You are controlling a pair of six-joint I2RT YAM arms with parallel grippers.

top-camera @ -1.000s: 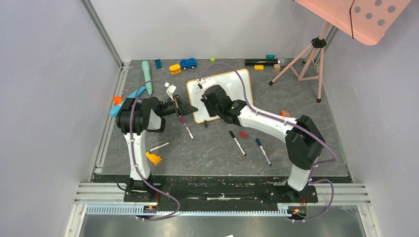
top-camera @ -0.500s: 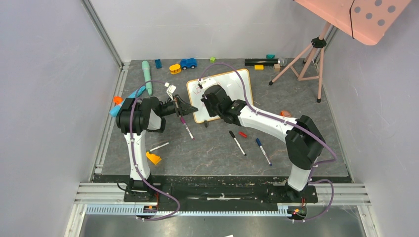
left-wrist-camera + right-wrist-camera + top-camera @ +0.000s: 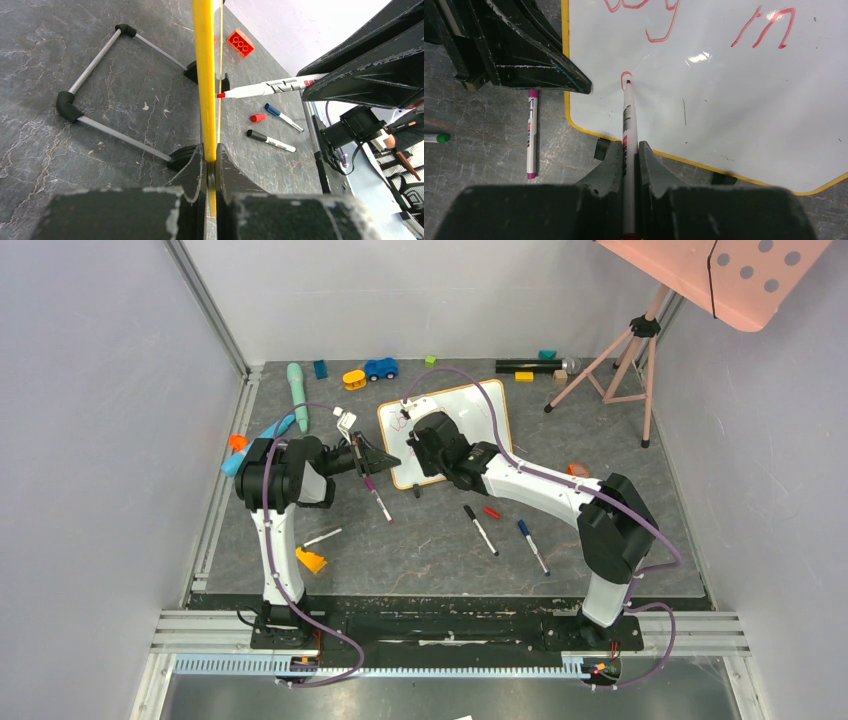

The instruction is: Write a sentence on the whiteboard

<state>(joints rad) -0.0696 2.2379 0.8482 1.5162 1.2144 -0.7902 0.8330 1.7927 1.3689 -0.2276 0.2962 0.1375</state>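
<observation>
The whiteboard lies tilted on the table; its yellow frame shows edge-on in the left wrist view. My left gripper is shut on that frame at the board's left edge. My right gripper is shut on a red marker. The marker's tip rests on the board at a small red loop. Above the loop runs the sentence in red strokes, its first word cut off by the top of the view. The marker meets the board from the right.
A purple marker lies by the board's near left corner. A black marker, a red cap and a blue marker lie nearer the bases. Toys line the back, and a tripod holds a pink dotted panel at the right.
</observation>
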